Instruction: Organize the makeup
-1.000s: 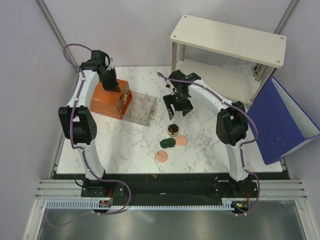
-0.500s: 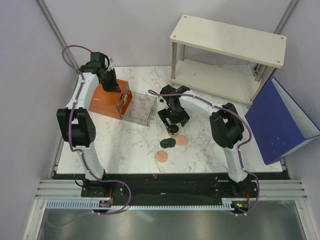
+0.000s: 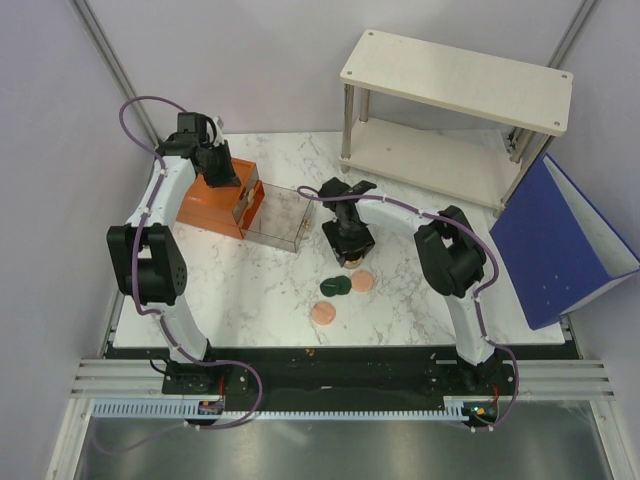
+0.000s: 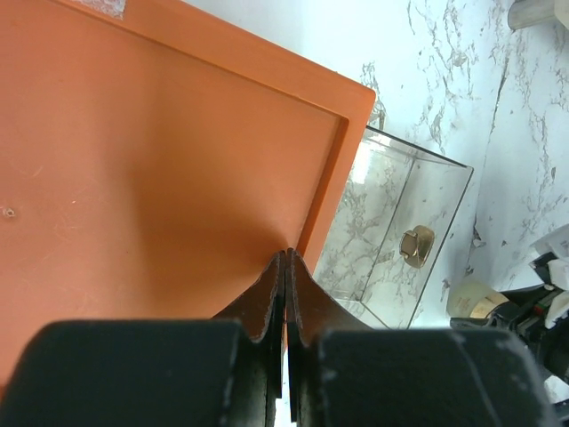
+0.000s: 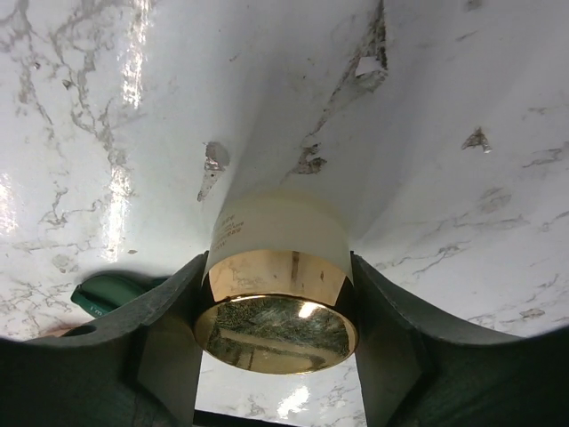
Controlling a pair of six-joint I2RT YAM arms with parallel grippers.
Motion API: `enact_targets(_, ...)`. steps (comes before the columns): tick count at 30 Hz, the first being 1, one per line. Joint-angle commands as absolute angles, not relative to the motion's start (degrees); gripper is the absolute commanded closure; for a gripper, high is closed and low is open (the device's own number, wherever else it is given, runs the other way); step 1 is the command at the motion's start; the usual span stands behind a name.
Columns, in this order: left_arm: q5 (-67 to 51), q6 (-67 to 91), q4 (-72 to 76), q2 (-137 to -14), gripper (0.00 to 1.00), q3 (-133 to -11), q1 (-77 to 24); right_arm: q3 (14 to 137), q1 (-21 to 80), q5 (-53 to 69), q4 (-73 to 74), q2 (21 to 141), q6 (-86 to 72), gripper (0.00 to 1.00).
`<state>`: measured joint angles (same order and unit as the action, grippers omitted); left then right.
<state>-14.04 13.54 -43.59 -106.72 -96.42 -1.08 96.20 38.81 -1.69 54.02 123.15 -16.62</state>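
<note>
Mirror-glossy gold lid [image 5: 277,331] — matt cream jar [image 5: 276,227], glossy marbled table [image 5: 462,116]

peach-pink discs [image 3: 361,282] [image 3: 323,313]: two
dark green compacts [image 3: 335,286]: two
gold-capped cream jar [image 5: 277,294]: one
orange drawer box [image 3: 205,205]: one
clear drawers [image 3: 278,217]: two

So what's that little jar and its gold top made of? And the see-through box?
Jar: matte cream body, maybe plastic or frosted glass. Lid: mirror-shiny gold, likely metal or plating, it reflects. Box: clear glossy plastic, probably; marble shows through.
</note>
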Motion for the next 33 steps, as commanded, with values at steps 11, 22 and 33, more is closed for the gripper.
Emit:
enact_targets(11, -20.7, 11.6, -51.4, -109.6, 0.97, -94.6, -2.5, 114.7, 38.8, 9.7, 36.9, 119.0, -27.4, 1.00)
enact_targets(22, -21.6, 12.3, -51.3, -111.6, 0.97, -96.9, -2.5, 136.3, 40.9, 17.2, 34.4, 140.7, -35.0, 0.95)
enact_targets(33, -21.6, 12.6, -51.2, -112.7, 0.97, -97.8, -2.5, 133.6, 41.6, 15.7, 33.7, 142.5, -35.3, 0.57)
